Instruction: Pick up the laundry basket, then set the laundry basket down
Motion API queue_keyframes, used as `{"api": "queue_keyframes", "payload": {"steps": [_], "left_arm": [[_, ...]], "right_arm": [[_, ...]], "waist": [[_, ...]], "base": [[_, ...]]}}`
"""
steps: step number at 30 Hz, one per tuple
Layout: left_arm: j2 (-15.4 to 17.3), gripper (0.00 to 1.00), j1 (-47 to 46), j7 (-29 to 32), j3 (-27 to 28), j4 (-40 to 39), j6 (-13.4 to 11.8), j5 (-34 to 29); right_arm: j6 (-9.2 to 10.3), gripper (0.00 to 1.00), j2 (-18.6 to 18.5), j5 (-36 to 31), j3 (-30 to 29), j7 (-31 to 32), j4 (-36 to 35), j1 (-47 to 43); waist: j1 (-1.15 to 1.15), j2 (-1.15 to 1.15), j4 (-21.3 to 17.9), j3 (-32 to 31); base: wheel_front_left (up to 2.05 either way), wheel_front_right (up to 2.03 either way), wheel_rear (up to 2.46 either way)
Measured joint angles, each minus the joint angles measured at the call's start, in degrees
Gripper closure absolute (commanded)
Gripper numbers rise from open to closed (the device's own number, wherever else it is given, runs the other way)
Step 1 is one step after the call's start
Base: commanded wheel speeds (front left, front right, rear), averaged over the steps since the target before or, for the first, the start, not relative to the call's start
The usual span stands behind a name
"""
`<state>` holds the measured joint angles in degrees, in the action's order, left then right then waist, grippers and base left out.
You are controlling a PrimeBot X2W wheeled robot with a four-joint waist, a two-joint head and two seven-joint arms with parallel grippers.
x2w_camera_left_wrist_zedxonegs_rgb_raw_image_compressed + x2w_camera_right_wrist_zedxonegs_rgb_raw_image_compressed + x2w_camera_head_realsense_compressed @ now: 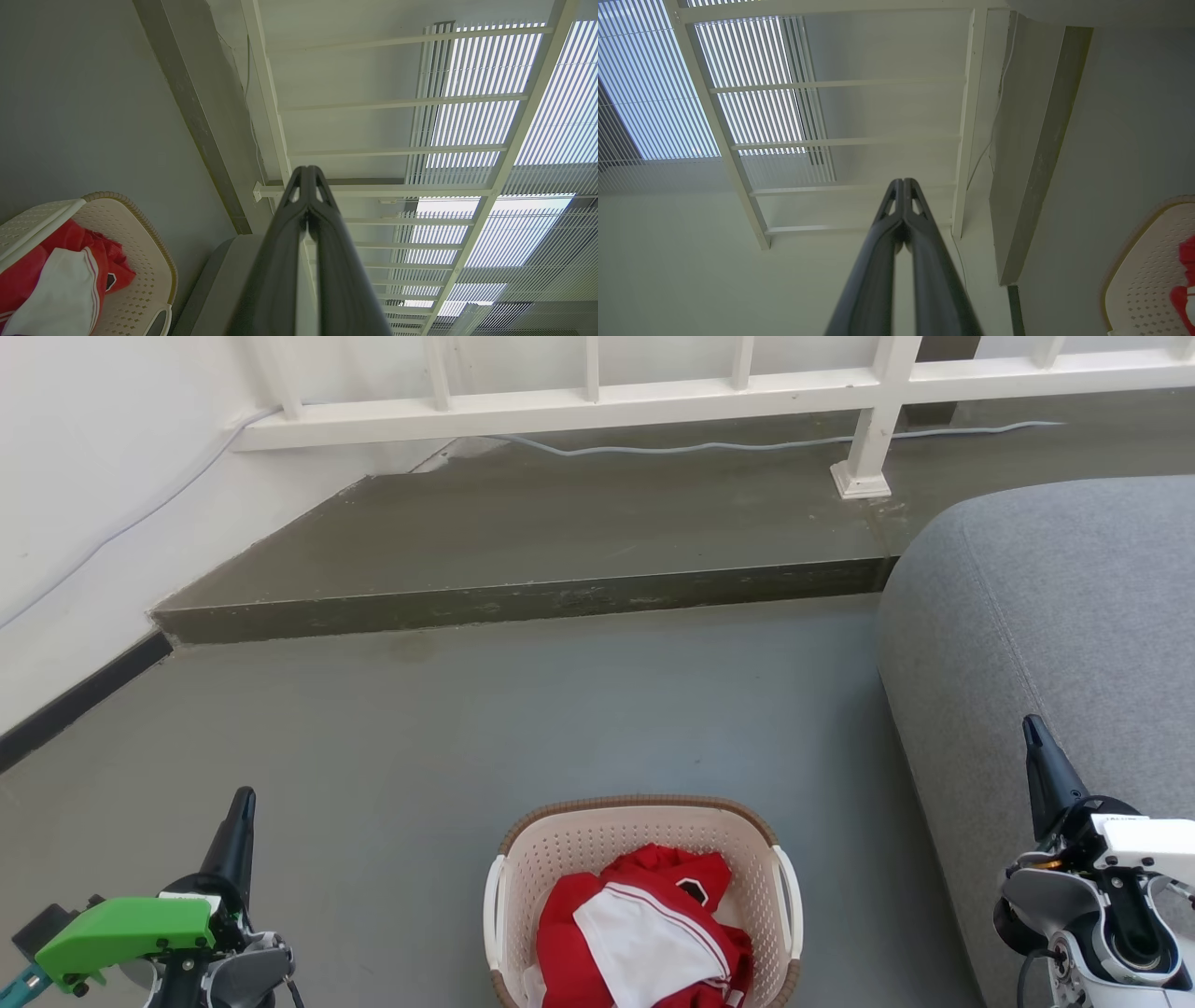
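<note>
laundry basket point(644, 840) on floor point(523, 709) | sofa point(1055, 644) right | step point(560, 537) behind

The right gripper point(904, 183) rises from the bottom edge, its two long dark fingers meeting at the tips before a white barred railing point(831, 85). At the lower right lies the cream perforated plastic laundry basket point(1143, 280) (brown rim, red cloth point(1186, 261) inside), well apart.
</note>
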<state>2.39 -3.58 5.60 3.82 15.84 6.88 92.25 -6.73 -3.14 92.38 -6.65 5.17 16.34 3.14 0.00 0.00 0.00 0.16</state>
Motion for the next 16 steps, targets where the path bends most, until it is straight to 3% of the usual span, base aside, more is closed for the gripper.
{"api": "queue_keyframes", "payload": {"steps": [16], "left_arm": [[0.0,1.0,0.0,0.0,0.0,0.0,0.0,0.0]], "right_arm": [[0.0,1.0,0.0,0.0,0.0,0.0,-0.1,0.0]], "waist": [[0.0,0.0,0.0,0.0]], "base": [[0.0,0.0,0.0]]}}
